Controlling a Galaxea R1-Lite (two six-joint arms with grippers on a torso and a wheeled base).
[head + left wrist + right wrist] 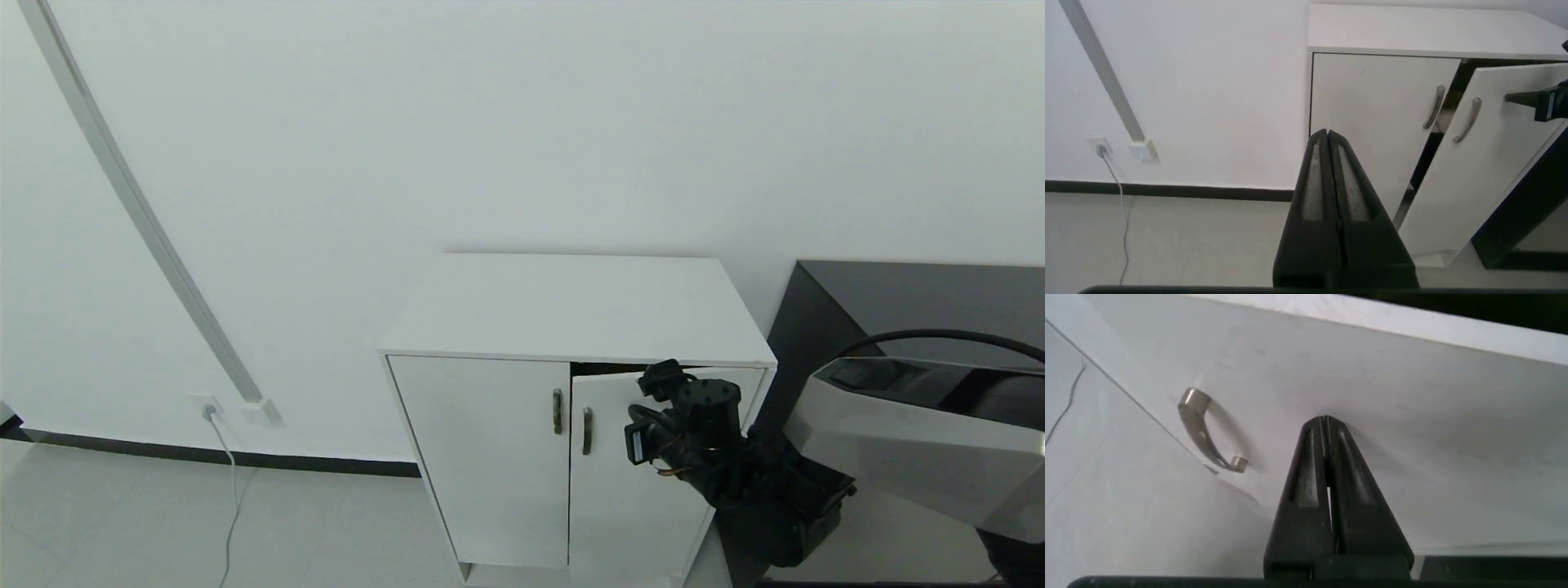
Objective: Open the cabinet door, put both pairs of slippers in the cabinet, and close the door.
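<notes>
Right tool (1324,425): fingers together against the ajar door (620,506), lower right; pushing it, we judge.
Left tool (1327,135): together, held clear.

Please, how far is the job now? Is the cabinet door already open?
Partly. The right door stands ajar, a dark gap at its top; the left door is shut. In hand: the right gripper, shut, is against the ajar door's face beside its handle. The cabinet's inside is hidden, so slippers and closing look left.
</notes>
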